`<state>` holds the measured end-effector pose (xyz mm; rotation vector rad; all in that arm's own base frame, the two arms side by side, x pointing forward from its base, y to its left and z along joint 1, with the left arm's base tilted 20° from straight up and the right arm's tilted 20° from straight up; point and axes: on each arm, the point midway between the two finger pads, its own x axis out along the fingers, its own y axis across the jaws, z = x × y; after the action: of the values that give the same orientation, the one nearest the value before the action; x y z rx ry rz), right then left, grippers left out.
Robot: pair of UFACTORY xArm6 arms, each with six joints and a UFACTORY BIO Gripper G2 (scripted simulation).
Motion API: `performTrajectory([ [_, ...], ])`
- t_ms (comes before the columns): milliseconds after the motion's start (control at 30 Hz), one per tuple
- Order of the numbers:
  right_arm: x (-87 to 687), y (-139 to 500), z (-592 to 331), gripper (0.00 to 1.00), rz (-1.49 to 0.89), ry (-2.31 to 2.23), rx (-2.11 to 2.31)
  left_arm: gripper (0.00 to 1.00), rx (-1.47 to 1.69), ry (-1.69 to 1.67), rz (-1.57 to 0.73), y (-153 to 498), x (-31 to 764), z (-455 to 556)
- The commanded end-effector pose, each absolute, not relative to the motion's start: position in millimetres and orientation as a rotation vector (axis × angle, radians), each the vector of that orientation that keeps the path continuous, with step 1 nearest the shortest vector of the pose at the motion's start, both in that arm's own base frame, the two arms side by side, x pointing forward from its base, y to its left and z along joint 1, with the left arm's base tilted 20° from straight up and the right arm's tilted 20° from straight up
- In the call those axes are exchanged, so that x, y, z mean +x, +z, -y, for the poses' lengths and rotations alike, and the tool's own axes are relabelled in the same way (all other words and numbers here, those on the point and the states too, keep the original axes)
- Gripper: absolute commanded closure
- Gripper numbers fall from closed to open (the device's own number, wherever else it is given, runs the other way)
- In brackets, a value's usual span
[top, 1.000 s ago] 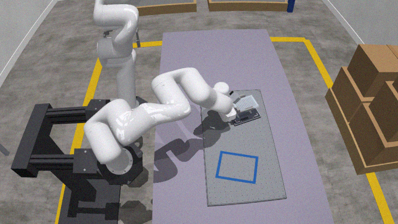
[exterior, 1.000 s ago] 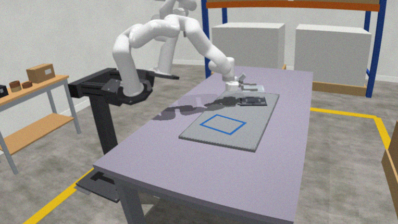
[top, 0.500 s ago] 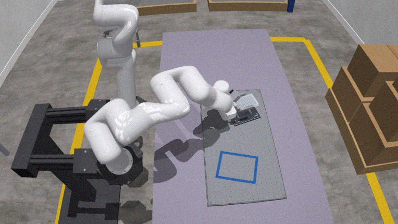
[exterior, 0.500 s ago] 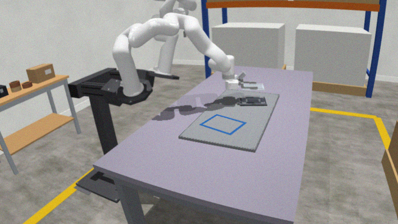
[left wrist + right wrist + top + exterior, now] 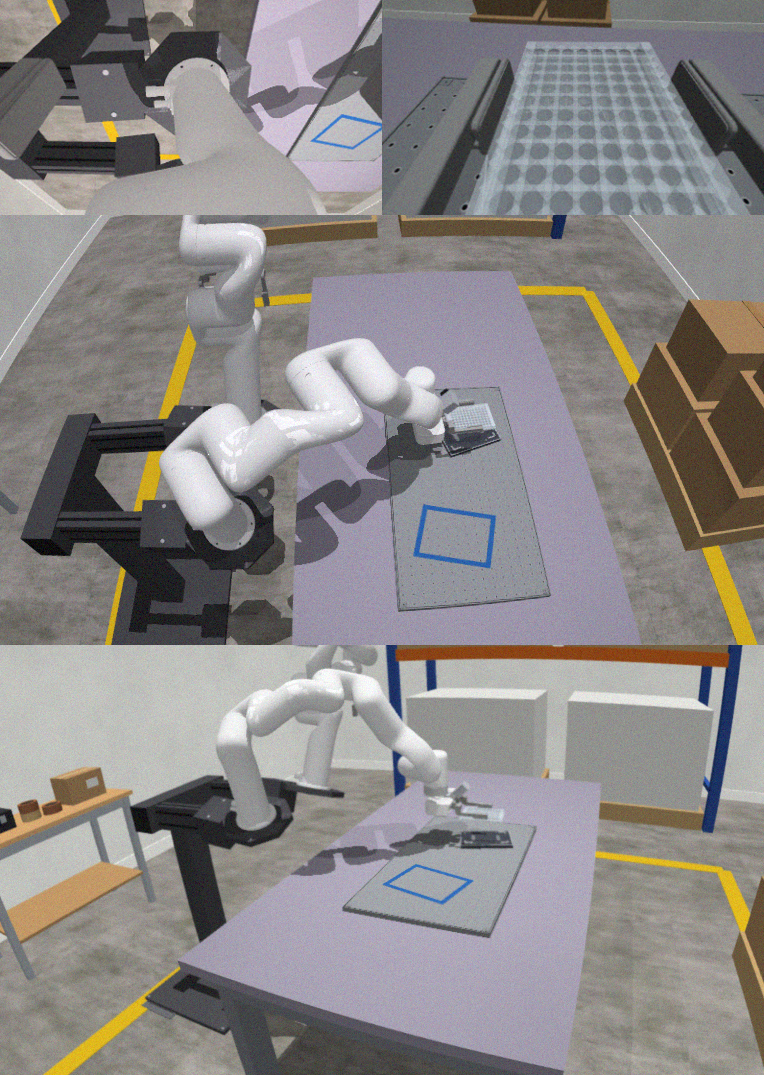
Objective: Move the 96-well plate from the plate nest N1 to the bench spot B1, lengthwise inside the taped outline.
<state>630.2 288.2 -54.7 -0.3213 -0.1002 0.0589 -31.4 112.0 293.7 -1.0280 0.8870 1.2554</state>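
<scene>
Translucent 96-well plate, pinched along both long sides in right gripper.
Held up above dark plate nest, apart from it, not touching grey perforated board. Well away from blue taped outline, nothing inside the tape. On left gripper, mostly hidden behind its own arm in the top view: jaws spread wide, holding nothing.
</scene>
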Motion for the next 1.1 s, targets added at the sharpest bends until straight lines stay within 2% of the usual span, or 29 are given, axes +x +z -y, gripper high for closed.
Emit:
performTrajectory([
  [0, 628.3, -48.0, -277.1, 1.00, 0.138, -0.082, -0.314, 0.00, -1.026, 1.256, -0.886, 294.3, -31.5, -112.3],
  [233, 623.0, -43.2, -258.4, 1.00, 0.169, -0.280, -0.299, 0.00, -1.026, 1.256, -0.886, 294.3, -31.5, -112.3],
  [1067, 602.7, -25.1, -186.7, 1.00, 0.169, -0.281, -0.300, 0.00, -1.026, 1.256, -0.886, 294.3, -31.5, -112.3],
])
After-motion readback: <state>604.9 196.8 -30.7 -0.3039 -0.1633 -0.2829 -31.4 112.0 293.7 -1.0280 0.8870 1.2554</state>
